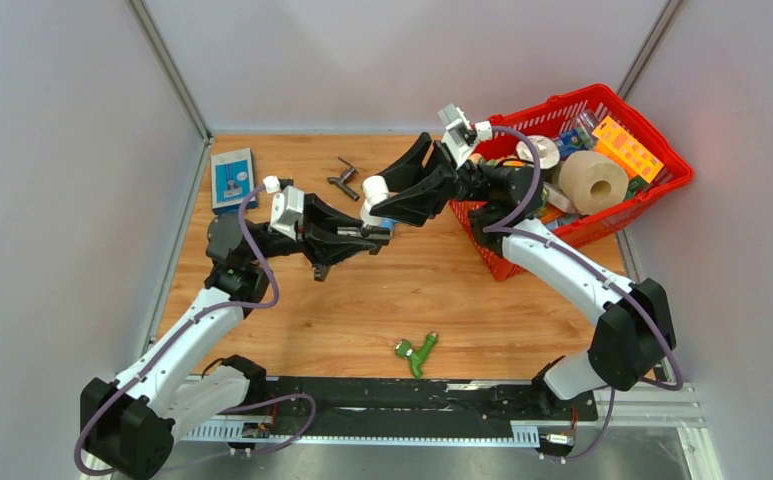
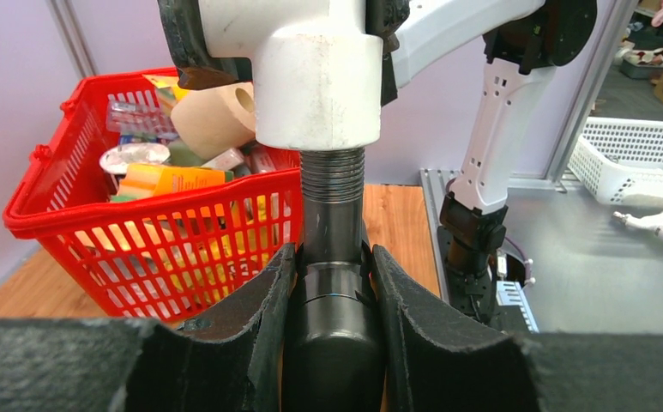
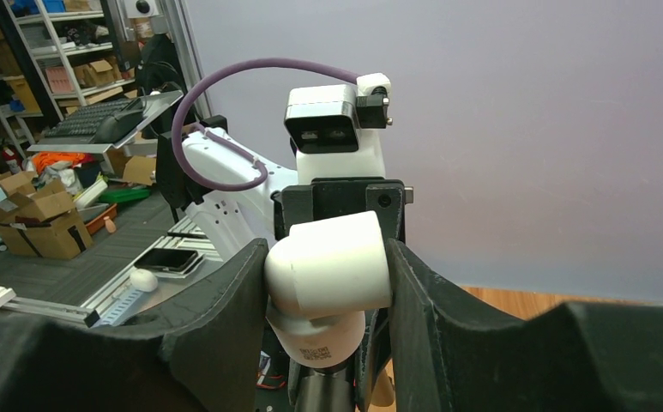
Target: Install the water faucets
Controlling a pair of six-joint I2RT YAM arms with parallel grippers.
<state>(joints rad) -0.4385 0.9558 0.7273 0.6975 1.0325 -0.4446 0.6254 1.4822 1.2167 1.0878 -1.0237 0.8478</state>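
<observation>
Two holds above your bench [image 1: 362, 300]: left end effector [image 2: 332, 287] clamped mid-body on the dark metal faucet [image 2: 332, 215], probably stiff, weighty and slick; right end effector [image 3: 328, 279] clamped on the white elbow fitting [image 3: 332, 266].

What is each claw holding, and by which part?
Left claw: dark-grey faucet, by its barrel below the thread. Right claw: white elbow fitting, across its bend.

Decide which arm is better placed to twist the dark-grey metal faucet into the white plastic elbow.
Probably left: left gripper clamps the dark-grey metal faucet lengthwise; right gripper holds the white plastic elbow.
</observation>
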